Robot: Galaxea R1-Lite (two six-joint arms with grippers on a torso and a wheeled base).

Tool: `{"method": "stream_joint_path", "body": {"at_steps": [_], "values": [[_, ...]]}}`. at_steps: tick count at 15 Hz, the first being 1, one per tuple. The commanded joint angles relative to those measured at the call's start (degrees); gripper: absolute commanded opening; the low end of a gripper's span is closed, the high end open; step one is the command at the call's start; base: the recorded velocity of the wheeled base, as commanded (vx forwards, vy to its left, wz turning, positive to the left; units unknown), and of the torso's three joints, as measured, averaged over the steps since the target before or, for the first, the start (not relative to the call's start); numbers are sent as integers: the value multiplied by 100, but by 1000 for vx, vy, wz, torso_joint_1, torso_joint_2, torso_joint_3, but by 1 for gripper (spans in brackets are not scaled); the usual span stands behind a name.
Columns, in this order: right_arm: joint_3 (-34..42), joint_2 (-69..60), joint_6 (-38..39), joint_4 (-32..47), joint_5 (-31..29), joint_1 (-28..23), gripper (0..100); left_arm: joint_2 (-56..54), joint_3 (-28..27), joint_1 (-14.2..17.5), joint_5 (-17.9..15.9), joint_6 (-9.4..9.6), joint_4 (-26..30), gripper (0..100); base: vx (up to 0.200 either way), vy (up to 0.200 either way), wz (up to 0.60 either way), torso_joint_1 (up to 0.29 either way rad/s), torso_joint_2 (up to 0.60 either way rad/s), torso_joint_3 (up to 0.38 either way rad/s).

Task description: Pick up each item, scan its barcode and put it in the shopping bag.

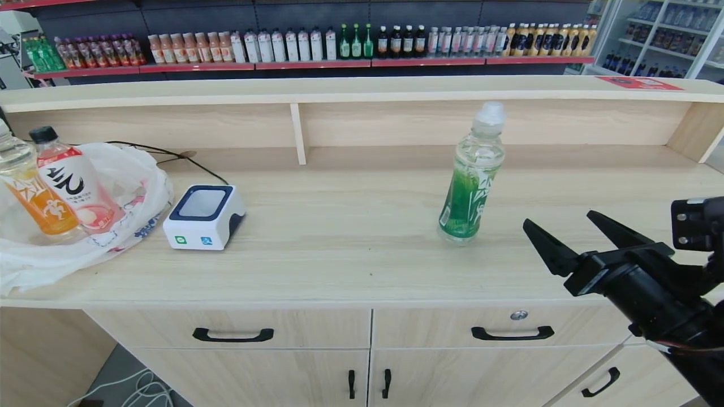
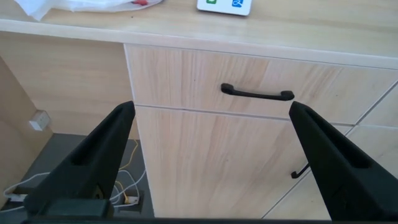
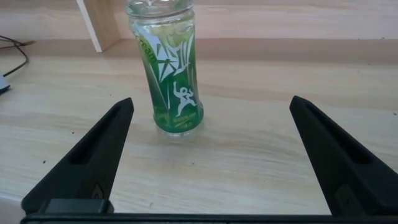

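A clear bottle with a green label (image 1: 471,175) (image 3: 171,68) stands upright on the wooden counter (image 1: 350,249), right of centre. My right gripper (image 1: 560,223) (image 3: 211,115) hovers open just right of and nearer than the bottle, fingers pointing at it, nothing between them. A white barcode scanner (image 1: 203,216) (image 2: 225,5) with a dark blue rim sits left of centre. At the far left, the white shopping bag (image 1: 121,209) holds an orange bottle (image 1: 31,192) and a pink-labelled bottle (image 1: 76,181). My left gripper (image 2: 211,121) is open, low in front of the cabinet drawers.
A raised shelf with a vertical divider (image 1: 297,133) runs along the counter's back. A black cable (image 1: 186,158) leads from the scanner toward the bag. Drawers with black handles (image 1: 232,335) (image 2: 257,93) lie below the counter. Stocked store shelves (image 1: 350,42) stand behind.
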Motion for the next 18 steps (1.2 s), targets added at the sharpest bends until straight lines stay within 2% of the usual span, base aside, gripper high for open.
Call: {"method": "stream_joint_path", "body": {"at_steps": [1, 3, 18], "values": [[-115, 221, -4, 2, 1, -62, 100, 0, 2, 9, 2, 36, -9, 100, 0, 0, 0, 0, 0, 0], [-537, 449, -40, 2, 10, 17, 100, 0, 2, 9, -7, 36, -9, 100, 0, 0, 0, 0, 0, 0], [-1768, 1741, -154, 2, 27, 113, 100, 0, 2, 9, -7, 36, -9, 100, 0, 0, 0, 0, 0, 0]]}}
